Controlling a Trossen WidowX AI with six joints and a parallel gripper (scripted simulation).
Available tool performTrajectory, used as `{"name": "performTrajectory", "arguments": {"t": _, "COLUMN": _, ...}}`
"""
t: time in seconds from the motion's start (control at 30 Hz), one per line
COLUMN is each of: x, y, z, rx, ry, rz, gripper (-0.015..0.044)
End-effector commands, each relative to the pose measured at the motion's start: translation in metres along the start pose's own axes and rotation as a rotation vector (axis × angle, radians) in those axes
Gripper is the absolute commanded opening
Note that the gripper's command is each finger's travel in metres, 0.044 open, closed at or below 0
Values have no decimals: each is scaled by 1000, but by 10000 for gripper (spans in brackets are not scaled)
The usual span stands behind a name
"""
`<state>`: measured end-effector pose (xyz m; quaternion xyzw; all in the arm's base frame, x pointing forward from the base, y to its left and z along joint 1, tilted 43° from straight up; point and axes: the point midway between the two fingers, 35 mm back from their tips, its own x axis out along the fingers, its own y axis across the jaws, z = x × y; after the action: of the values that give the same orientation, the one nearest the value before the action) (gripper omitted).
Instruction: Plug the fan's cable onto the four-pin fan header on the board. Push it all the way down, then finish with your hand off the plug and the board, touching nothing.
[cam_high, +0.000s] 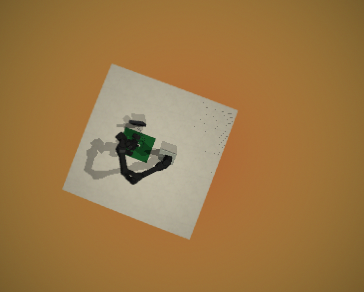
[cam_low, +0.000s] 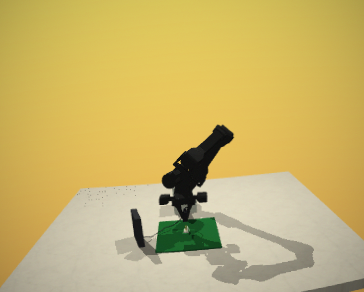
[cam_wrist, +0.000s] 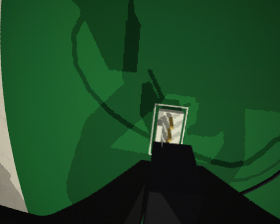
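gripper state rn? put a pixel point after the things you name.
Gripper (cam_low: 185, 219) (cam_wrist: 170, 172): closed on the plug, a black block at the fingertips, above the header (cam_low: 186, 229) (cam_wrist: 166, 125).

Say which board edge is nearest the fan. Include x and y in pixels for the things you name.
The board (cam_high: 150, 145) (cam_low: 167, 245) (cam_wrist: 40, 100)'s left edge in the exterior view; the fan (cam_high: 137, 123) (cam_low: 137, 228) stands beside it, the other three lie farther off.
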<state>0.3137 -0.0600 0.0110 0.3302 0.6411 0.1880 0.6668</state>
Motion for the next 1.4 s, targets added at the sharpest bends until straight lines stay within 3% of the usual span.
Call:
{"name": "performTrajectory", "arguments": {"t": 0.0, "x": -2, "y": -1, "z": 1, "rx": 13, "ry": -1, "rz": -3, "gripper": 0}}
{"name": "performTrajectory", "arguments": {"t": 0.3, "x": -2, "y": -2, "z": 3, "rx": 15, "ry": -1, "rz": -3, "gripper": 0}}
{"name": "performTrajectory", "arguments": {"t": 0.47, "x": 20, "y": -2, "z": 3, "rx": 15, "ry": -1, "rz": -2, "gripper": 0}}
{"name": "performTrajectory", "arguments": {"t": 1.37, "x": 20, "y": 1, "z": 4, "rx": 6, "ry": -1, "rz": -2, "gripper": 0}}
